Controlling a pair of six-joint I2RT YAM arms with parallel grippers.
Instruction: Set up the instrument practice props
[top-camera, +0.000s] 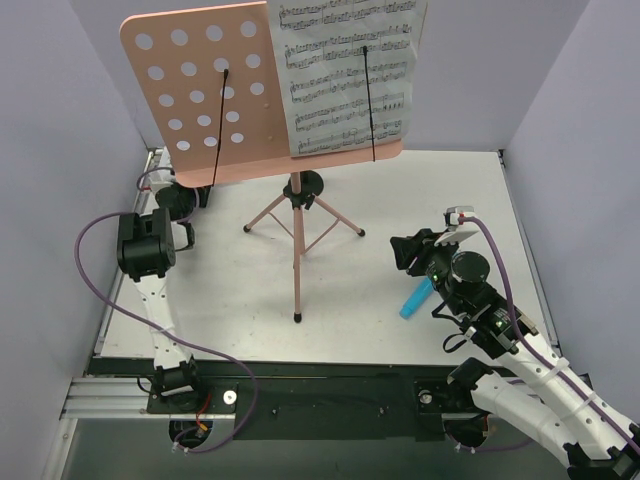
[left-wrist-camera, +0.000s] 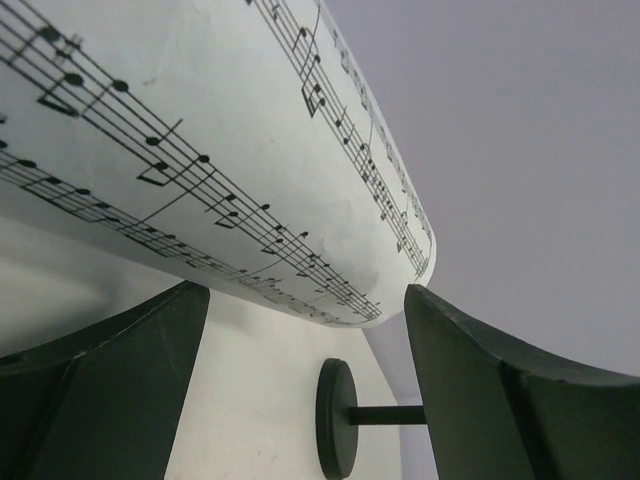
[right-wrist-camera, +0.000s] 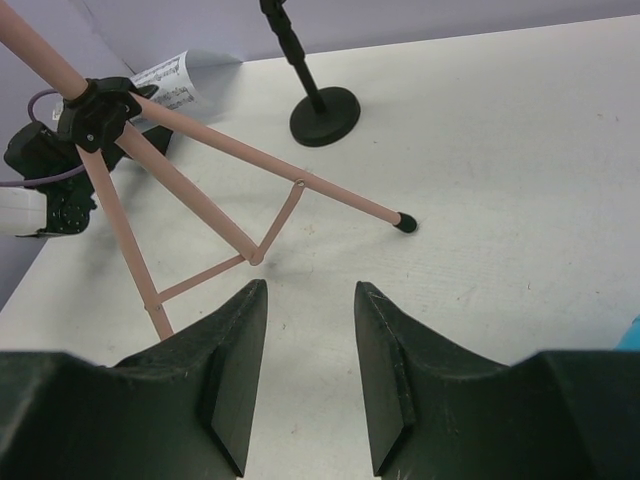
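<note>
The pink perforated desk (top-camera: 200, 90) stands on its pink tripod (top-camera: 295, 235) at the back of the table. One sheet-music page (top-camera: 345, 75) rests on the desk's right half under a black wire holder (top-camera: 369, 100). The left wire holder (top-camera: 219, 125) lies against bare desk. A second page (left-wrist-camera: 200, 150), curled, lies by the back-left wall just past my left gripper (left-wrist-camera: 307, 300), which is open with nothing between its fingers. My right gripper (right-wrist-camera: 310, 287) is open over bare table, short of a tripod leg (right-wrist-camera: 270, 170).
A black round base with an upright rod (right-wrist-camera: 325, 115) stands behind the tripod. A blue object (top-camera: 415, 298) lies on the table beside the right arm. Grey walls close in the left, right and back sides.
</note>
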